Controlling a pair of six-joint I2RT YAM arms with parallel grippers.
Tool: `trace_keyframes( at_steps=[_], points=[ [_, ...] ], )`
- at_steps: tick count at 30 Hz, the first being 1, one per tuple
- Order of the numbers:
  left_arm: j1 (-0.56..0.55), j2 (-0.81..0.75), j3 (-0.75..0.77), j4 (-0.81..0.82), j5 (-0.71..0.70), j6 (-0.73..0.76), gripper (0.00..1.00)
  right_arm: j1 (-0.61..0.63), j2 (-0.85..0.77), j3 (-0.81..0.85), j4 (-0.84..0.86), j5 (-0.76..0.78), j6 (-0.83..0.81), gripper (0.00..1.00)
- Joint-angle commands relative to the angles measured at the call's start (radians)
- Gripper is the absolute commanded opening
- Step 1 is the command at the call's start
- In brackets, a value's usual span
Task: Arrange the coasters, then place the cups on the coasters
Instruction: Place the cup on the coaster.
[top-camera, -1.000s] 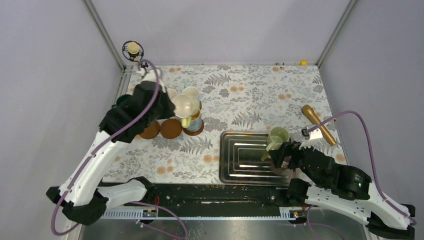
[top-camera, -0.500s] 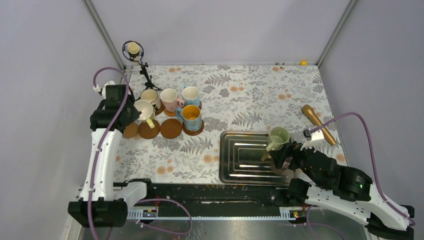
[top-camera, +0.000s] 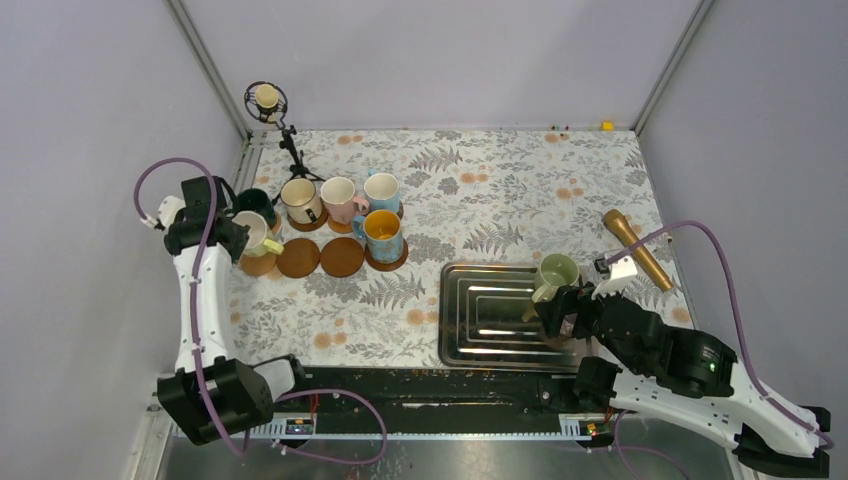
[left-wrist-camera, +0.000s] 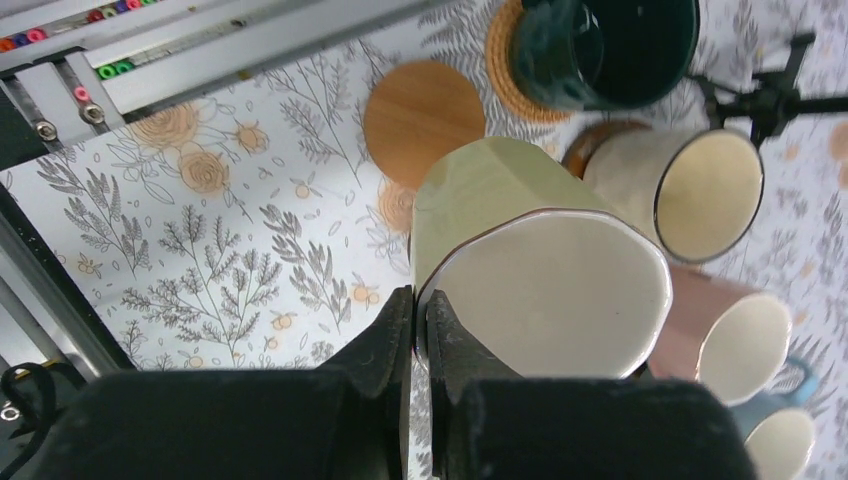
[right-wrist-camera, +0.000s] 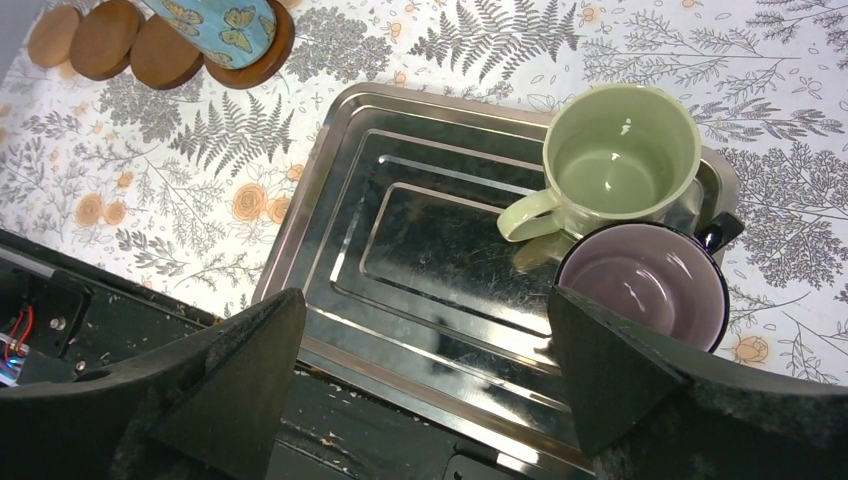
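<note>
Top external: left gripper (top-camera: 232, 236) is at the far-left edge of the table (top-camera: 480, 190), pressed tight on the wall of a pale yellow mug (top-camera: 251, 231). The mug is tipped over the end coaster (top-camera: 259, 265); touching or not, cannot tell. Left wrist view shows both fingers (left-wrist-camera: 392, 335) pinching the rim, one inside and one outside.

Crowded around it. The dark green mug (top-camera: 257, 203) is just behind, on a woven coaster (left-wrist-camera: 505, 65). The beige mug (top-camera: 300, 198), pink mug (top-camera: 339, 197) and light blue mug (top-camera: 382, 189) stand in a row behind. Two bare coasters (top-camera: 298, 258) (top-camera: 342, 257) lie side by side, between the held mug and a butterfly-print mug (top-camera: 383, 233) that sits on its own coaster. The mic stand (top-camera: 266, 98) has its legs right by the beige mug. The left wall is close to the arm.

Open room: the centre and far-right cloth are free of objects. A gold cylinder (top-camera: 635, 248) lies near the right edge.

Right gripper (right-wrist-camera: 425, 360) is spread wide above the near rim of the steel tray (right-wrist-camera: 330, 190), gripping nothing. The pale green mug (right-wrist-camera: 620, 165) stands in the tray's far right corner. The mauve mug (right-wrist-camera: 640, 285) is just beside it at the right rim, close to one finger and outside the jaws.

Only the butterfly pattern is legible as print.
</note>
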Motion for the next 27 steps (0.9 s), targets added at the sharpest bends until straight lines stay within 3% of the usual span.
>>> trace_keyframes(
  at_steps=[1,17,27],
  points=[
    [0.041,0.011,0.039,0.129,-0.073,-0.08,0.0,0.002,0.045,0.048,-0.004,0.007,-0.002,1.0],
    [0.115,0.193,-0.007,0.259,-0.033,-0.059,0.0,0.003,0.116,0.164,-0.11,0.054,0.037,0.99],
    [0.117,0.275,0.022,0.215,-0.02,-0.099,0.0,0.002,0.114,0.157,-0.109,0.038,0.071,1.0]
  ],
)
